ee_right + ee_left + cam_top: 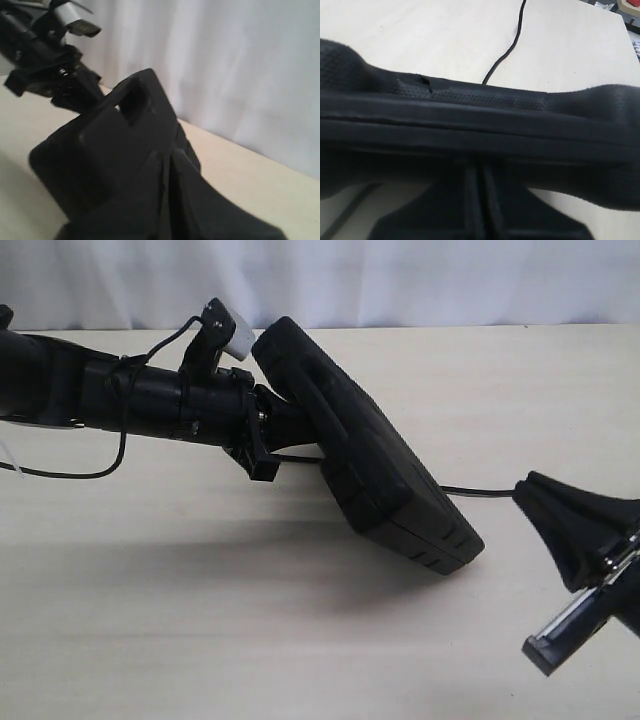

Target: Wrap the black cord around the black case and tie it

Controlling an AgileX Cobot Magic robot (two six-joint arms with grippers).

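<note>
The black case (370,455) hangs tilted above the table, one corner high at the back and the other low toward the front right. My left gripper (290,420) is shut on its edge; in the left wrist view the fingers (480,175) close under the case's rim (485,117). The black cord (478,492) runs from behind the case along the table and behind my right gripper (527,490), which is shut on nothing. More cord (512,42) lies on the table. In the right wrist view the case (100,150) and its handle slot (132,105) sit just beyond the closed right gripper (167,162).
The pale wooden table (250,620) lies under both arms. A white curtain (400,280) hangs behind the far edge. A thin arm cable (95,475) loops below the left arm. A red and white object (631,6) sits past the table edge.
</note>
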